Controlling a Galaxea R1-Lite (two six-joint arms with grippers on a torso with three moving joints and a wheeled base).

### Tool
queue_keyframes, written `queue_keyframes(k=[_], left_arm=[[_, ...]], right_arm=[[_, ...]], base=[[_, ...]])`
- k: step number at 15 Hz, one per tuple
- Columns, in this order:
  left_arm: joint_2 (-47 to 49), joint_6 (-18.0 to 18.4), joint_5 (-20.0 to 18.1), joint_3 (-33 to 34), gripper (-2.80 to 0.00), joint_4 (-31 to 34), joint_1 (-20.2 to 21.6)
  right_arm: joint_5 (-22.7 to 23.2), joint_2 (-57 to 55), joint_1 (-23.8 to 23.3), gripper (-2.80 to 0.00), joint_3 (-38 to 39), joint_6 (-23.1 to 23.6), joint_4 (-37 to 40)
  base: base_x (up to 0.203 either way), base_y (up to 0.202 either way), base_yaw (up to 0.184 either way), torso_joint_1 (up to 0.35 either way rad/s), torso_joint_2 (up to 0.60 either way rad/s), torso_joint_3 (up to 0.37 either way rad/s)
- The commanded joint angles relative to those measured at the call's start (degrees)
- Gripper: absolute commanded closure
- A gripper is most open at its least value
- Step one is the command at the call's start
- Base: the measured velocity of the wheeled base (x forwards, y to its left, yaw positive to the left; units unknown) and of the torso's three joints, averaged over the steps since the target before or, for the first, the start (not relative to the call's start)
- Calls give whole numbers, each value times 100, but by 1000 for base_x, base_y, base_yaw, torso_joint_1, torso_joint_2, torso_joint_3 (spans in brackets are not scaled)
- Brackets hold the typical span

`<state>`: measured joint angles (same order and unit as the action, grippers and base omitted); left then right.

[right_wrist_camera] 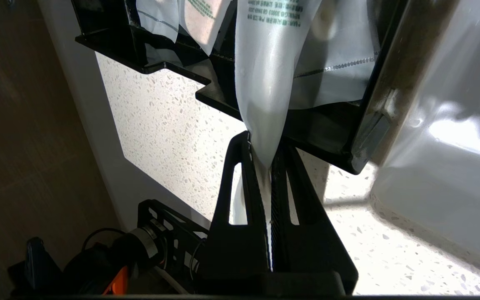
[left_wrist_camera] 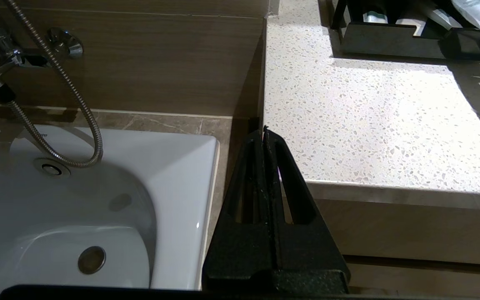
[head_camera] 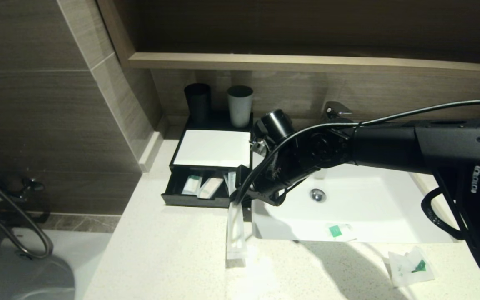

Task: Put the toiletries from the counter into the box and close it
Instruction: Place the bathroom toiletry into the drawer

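Note:
The black box [head_camera: 190,200] stands on the counter with its drawer pulled open; two small packets [head_camera: 202,186] lie inside. My right gripper [head_camera: 240,199] is shut on a long white packet [head_camera: 236,233] at the drawer's front right corner. The packet's far end reaches over the drawer and its near end hangs down to the counter. In the right wrist view the gripper [right_wrist_camera: 261,143] pinches the packet [right_wrist_camera: 265,91] just before the drawer front [right_wrist_camera: 327,137]. My left gripper [left_wrist_camera: 263,132] is shut and empty, parked off the counter's left edge.
A green-marked packet [head_camera: 340,230] lies at the sink's [head_camera: 369,208] front edge, and another [head_camera: 411,266] on the counter at front right. Two cups [head_camera: 240,105] stand on the back of the box's top. A bathtub [left_wrist_camera: 98,187] lies left of the counter [left_wrist_camera: 369,125].

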<state>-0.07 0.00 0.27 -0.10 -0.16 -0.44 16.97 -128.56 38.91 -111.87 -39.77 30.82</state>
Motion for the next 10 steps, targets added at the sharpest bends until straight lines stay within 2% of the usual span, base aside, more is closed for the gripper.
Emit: queue_keyframes(k=[1,10], left_arm=[[-1,0,8,1,0,-2,0],[-1,0,8,1,0,-2,0]], right_arm=[[3,2,2,-280,-1,-22,21],[8,267,-6,-280,8,-22,161]], base=[[0,0,0,0,0,0],[0,0,0,0,0,0]])
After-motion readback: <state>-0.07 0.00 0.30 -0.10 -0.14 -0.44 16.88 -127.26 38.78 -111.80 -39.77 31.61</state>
